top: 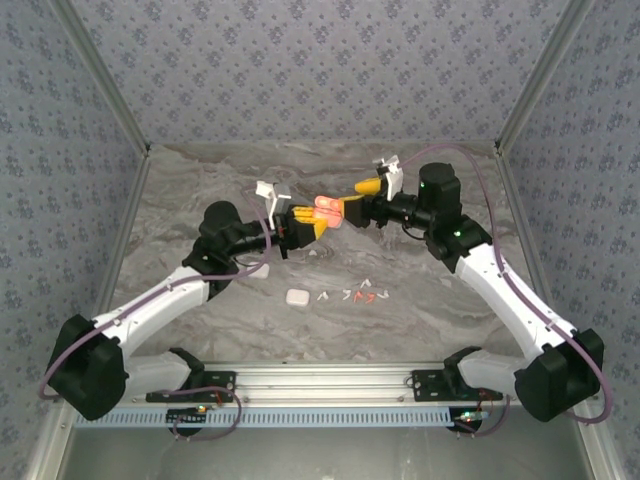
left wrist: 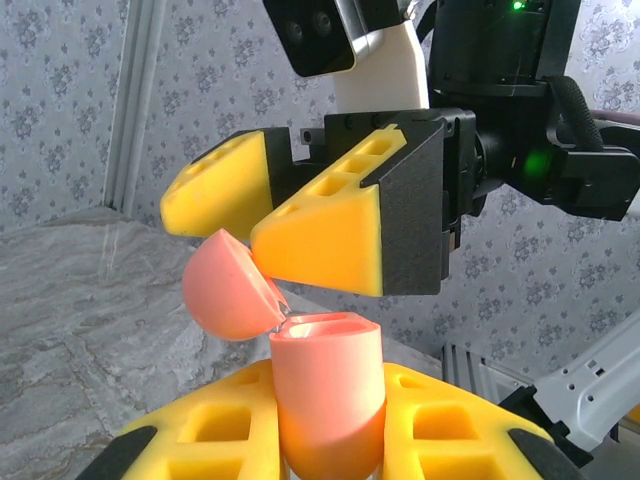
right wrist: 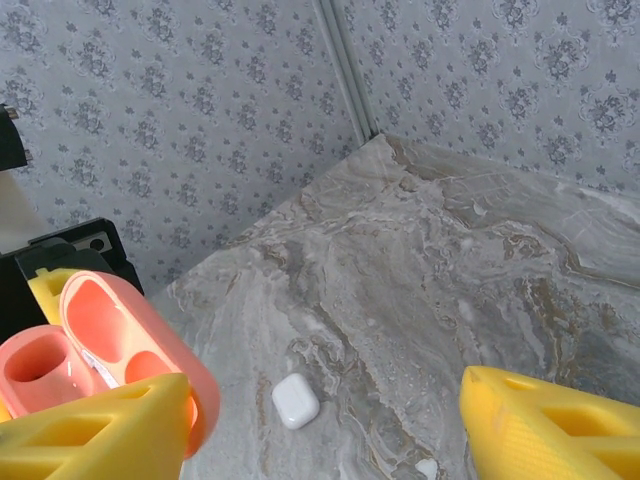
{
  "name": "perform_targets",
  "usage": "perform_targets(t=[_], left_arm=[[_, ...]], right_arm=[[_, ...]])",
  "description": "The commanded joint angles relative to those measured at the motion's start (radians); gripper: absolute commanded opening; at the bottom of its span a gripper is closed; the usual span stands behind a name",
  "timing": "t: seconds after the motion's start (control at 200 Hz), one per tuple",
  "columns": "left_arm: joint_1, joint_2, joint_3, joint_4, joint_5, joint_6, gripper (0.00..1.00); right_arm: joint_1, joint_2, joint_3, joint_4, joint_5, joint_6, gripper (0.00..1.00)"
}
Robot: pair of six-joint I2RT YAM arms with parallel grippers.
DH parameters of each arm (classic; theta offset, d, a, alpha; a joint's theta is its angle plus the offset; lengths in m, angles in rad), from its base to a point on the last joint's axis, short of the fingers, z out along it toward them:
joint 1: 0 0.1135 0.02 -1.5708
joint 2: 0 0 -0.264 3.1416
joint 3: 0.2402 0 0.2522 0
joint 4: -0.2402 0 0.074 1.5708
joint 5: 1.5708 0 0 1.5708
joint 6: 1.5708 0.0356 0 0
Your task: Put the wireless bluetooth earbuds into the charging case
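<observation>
Item 1. Pink case (top: 327,210) (left wrist: 330,390) (right wrist: 40,370): held up above the table (top: 420,320) (right wrist: 450,280), mid-width, between the two arms. Its lid (left wrist: 225,290) (right wrist: 120,340) is hinged open, and in the right wrist view two rounded wells show in the lid.

Item 2. Left fingers (top: 305,225) (left wrist: 200,450): yellow, pinching the lower body of the pink case, one on each side.

Item 3. Right fingers (top: 352,210) (left wrist: 320,240) (right wrist: 550,430): yellow, spread wide with nothing between them. In the left wrist view one tip sits just above the open lid, at the hinge side; whether it touches cannot be told.

Item 4. Earbuds (top: 350,296): a short row of tiny pieces, white and red, lying on the table nearer the arm bases, below the held case. Exact count unclear at this size.

Item 5. White case (top: 296,297) (right wrist: 296,400): rounded square, closed, flat on the table just left of the earbud row, apart from both sets of fingers.
</observation>
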Motion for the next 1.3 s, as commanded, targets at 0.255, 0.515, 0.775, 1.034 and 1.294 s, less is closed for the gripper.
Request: perform_targets(t=[0.255, 0.515, 0.775, 1.034, 1.294], left_arm=[[-0.004, -0.125, -0.082, -0.001, -0.162, 0.114, 0.00], [-0.004, -0.178, -0.120, -0.006, -0.207, 0.153, 0.00], [-0.005, -0.176, -0.119, 0.000, -0.196, 0.155, 0.00], [-0.006, -0.178, -0.115, -0.011, -0.194, 0.156, 0.00], [-0.007, -0.177, -0.113, -0.018, -0.198, 0.158, 0.00]], right_arm=[[-0.055, -0.127, 0.005, -0.279, 0.109, -0.052, 0.74], [-0.047, -0.080, -0.100, -0.463, 0.226, 0.000, 0.61], [0.026, 0.080, -0.257, -0.413, 0.290, 0.109, 0.54], [0.076, 0.223, -0.283, -0.358, 0.282, 0.128, 0.50], [0.132, 0.294, -0.265, -0.373, 0.290, 0.119, 0.45]])
